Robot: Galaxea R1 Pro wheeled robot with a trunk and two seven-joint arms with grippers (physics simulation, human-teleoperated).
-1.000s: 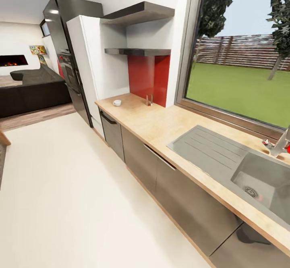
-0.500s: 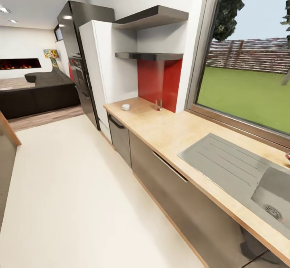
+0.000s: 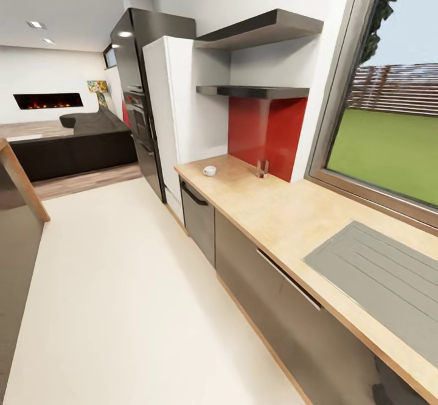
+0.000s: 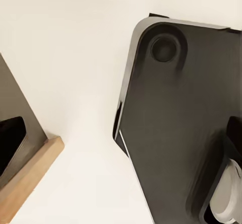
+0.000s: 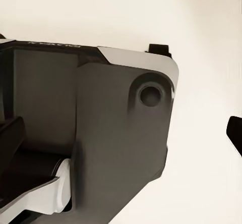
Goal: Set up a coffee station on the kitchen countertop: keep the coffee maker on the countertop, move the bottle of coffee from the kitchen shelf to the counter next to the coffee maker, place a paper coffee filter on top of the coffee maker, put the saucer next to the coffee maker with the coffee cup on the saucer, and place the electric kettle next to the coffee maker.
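Head view: the coffee cup (image 3: 209, 170), small and white, sits on the wooden bench (image 3: 286, 210) near its far end, close to the front edge. Whether a saucer lies under it cannot be told at this size. To the right of it, toward the back of the bench and against the red backsplash (image 3: 267, 134), stands a small clear glass-like item (image 3: 262, 169); too small to identify. Cup and glass item are near each other but apart.

Above the backsplash, two dark shelves: lower shelf (image 3: 252, 91) and upper shelf (image 3: 261, 27). What rests on them cannot be seen from this angle.

Past the bench end: a white tall cabinet (image 3: 173, 106), then a black tall unit with built-in oven (image 3: 139, 106). Under the bench, grey cabinet fronts with bar handles (image 3: 255, 265). Nearer the camera, a grey drainboard (image 3: 383, 277) is set into the bench top. A large window (image 3: 389, 143) behind it looks onto grass and a fence.

The floor (image 3: 121, 295) is pale. In the far room: a dark sofa (image 3: 79, 143) and a lit wall fireplace (image 3: 47, 100). A wooden-edged panel (image 3: 21, 179) stands at the head view's left edge.

Left wrist view: the dark robot base (image 4: 186, 118) over pale floor, with a wood-edged corner (image 4: 30, 173) beside it. Right wrist view: the same dark base (image 5: 101, 128) over floor.

Gripper state, left and right: cannot tell, fingers not seen clearly.
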